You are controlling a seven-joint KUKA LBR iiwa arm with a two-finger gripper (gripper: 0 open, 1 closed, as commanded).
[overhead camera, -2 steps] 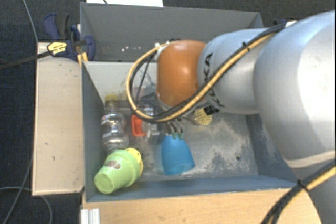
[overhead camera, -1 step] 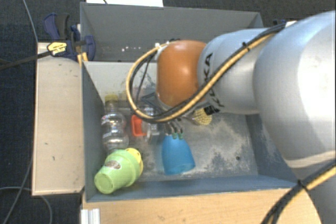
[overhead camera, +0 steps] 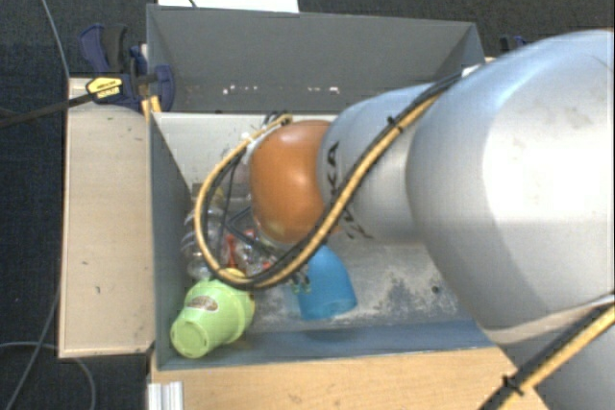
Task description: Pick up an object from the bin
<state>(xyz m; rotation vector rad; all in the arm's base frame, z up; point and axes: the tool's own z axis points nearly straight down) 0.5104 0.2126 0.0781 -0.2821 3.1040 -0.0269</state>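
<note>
Green cup [overhead camera: 211,319]; blue cup [overhead camera: 325,284]; lettering [overhead camera: 333,170] illegible

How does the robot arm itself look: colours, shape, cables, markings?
The arm is made of thick, rounded silver-grey links. A smooth orange cover sits at its wrist, a black-and-yellow cable runs along it, and dark lettering marks one link.

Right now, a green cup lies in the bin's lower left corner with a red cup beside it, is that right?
No. In the camera view, a blue cup, not a red one, lies beside the green cup; the rest holds.
</note>
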